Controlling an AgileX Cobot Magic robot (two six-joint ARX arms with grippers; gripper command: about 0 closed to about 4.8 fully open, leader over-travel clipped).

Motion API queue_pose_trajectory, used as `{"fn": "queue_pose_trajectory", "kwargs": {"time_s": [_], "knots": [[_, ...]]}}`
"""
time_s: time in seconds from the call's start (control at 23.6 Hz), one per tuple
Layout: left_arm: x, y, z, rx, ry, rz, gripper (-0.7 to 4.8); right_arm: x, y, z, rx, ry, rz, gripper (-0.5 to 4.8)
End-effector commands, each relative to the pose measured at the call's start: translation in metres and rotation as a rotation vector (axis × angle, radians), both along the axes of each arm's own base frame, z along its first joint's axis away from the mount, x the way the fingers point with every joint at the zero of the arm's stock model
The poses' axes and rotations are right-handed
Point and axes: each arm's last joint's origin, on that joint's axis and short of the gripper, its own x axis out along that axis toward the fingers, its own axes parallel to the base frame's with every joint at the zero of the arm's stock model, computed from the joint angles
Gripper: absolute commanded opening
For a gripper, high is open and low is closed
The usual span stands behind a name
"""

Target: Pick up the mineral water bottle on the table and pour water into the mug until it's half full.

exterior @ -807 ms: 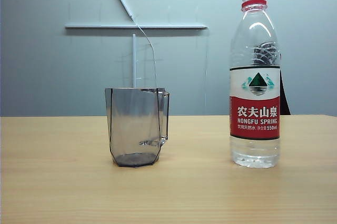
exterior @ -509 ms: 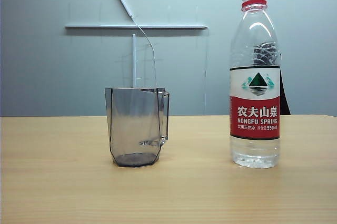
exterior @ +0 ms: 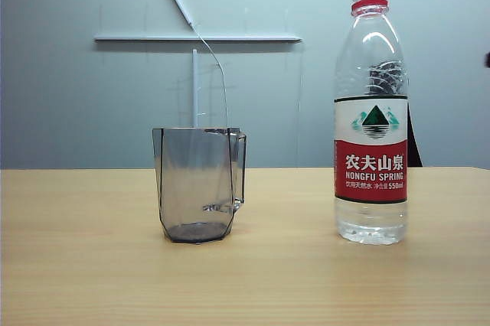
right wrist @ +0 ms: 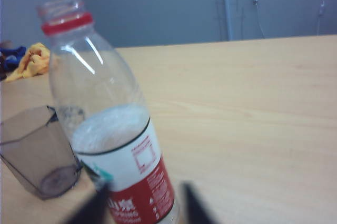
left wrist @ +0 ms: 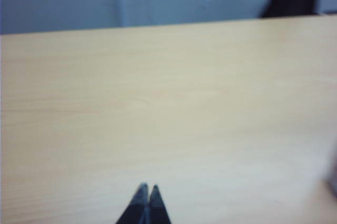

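**Bottle and mug standing, nothing held**

Bottle (exterior: 370, 115) upright on table (exterior: 92, 265), right of mug (exterior: 200, 184), apart; uncapped, water (exterior: 371, 230) up to about the label top. Mug looks empty. Right gripper (right wrist: 142, 205) near bottle, fingers partly open, not touching. Left gripper (left wrist: 146, 199) over bare table, fingertips pressed together.

counter (exterior: 76, 265): light-tan wood-grain, smooth, low sheen. mineral water bottle (exterior: 370, 119) – clear glossy plastic with bright highlights on the shoulder, red plastic neck ring, smooth printed white-and-red label. mug (exterior: 197, 184) – smoky-grey transparent plastic or glass, can't tell which, glossy flat facets. left end effector (left wrist: 147, 193) tips matt black; right end effector (right wrist: 142, 199) fingers dark, blurred
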Motion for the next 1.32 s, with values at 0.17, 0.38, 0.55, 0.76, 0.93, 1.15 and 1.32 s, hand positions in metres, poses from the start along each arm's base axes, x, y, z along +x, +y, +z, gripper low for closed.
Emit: {"fn": "queue_pose_trajectory", "kwargs": {"time_s": [0.17, 0.38, 0.55, 0.76, 0.93, 1.15, 1.32], "knots": [[-0.001, -0.017, -0.004, 0.018, 0.063, -0.167, -0.02, -0.002, 0.017, -0.006, -0.081, 0.030, 0.060, 4.79], [-0.007, -0.031, -0.007, 0.034, 0.086, -0.316, -0.02, -0.005, 0.031, -0.006, -0.173, -0.003, 0.006, 4.79], [-0.008, -0.033, -0.007, 0.034, 0.085, -0.332, -0.02, -0.001, 0.037, -0.005, -0.174, -0.003, 0.022, 4.79], [-0.008, -0.033, -0.007, 0.034, 0.085, -0.330, -0.02, 0.008, 0.042, -0.006, -0.178, 0.002, 0.013, 4.79], [-0.008, -0.033, -0.007, 0.034, 0.085, -0.330, -0.02, 0.021, 0.052, -0.012, -0.190, 0.020, 0.014, 4.79], [-0.008, -0.033, -0.007, 0.034, 0.085, -0.330, -0.02, 0.036, 0.061, -0.019, -0.181, 0.009, 0.010, 4.79], [-0.008, -0.033, -0.007, 0.034, 0.085, -0.330, -0.02, 0.044, 0.066, -0.027, -0.174, -0.002, -0.001, 4.79]]}}
